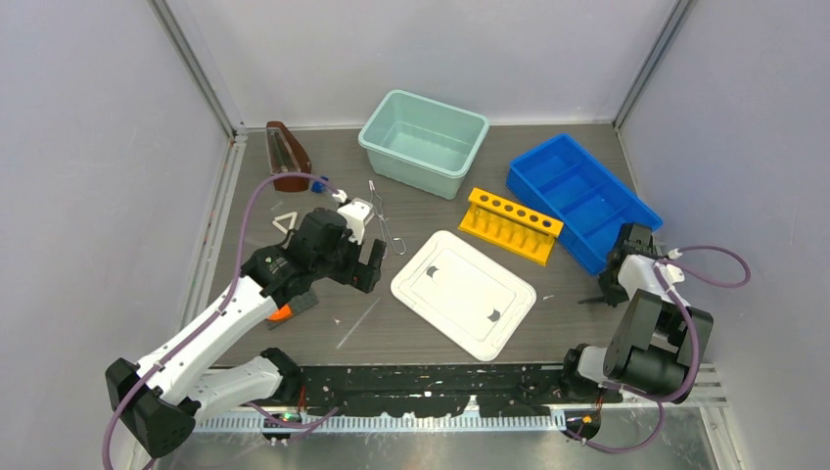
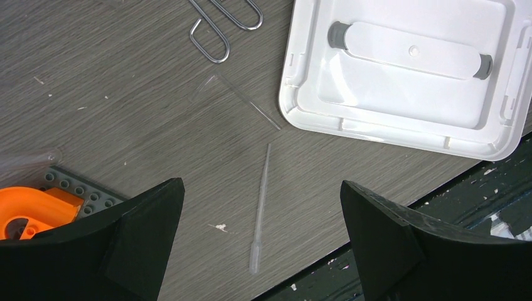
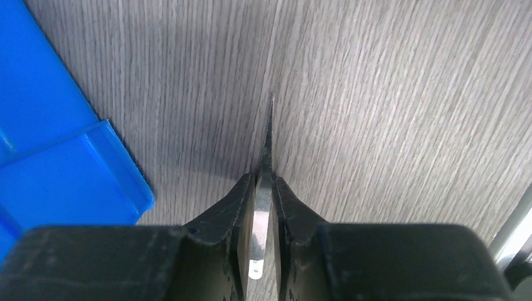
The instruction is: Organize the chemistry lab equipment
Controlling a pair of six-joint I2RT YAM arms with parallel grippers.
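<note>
The left gripper (image 2: 260,188) is spread wide, holding nothing, its two black fingers (image 2: 144,241) in the lower corners of the left wrist view. Between them, on the grey wood-grain table (image 1: 553,328), lies a clear pipette (image 2: 260,210), bulb toward the bottom edge and tip pointing up the frame, touching neither finger. Just above its tip lies a thin glass rod (image 2: 248,100), set on a diagonal, its lower end near the corner of a white lid (image 2: 408,119). The looped ends of the wire tongs (image 2: 219,28) reach in at the top edge, left of the lid. At lower left, an orange piece (image 2: 28,210) sits on a grey studded plate (image 2: 78,188), partly behind the finger.

The right gripper (image 3: 264,188) is clenched on a slim metal strip (image 3: 268,135) that narrows to a point up the frame. It may be tweezers seen edge-on, though I cannot tell. A blue tray (image 3: 50,125) fills the left side of that view.

From above, the left gripper (image 1: 367,264) hangs left of the lid, with the tongs stretching toward the top of the frame. A white triangle (image 1: 285,222) lies left of the arm, and a small blue knob (image 1: 319,185) is above it, beside a brown object (image 1: 287,155). A teal bin (image 1: 424,140) stands at top centre, with a yellow rack (image 1: 511,225) between it and the right gripper (image 1: 612,284).
</note>
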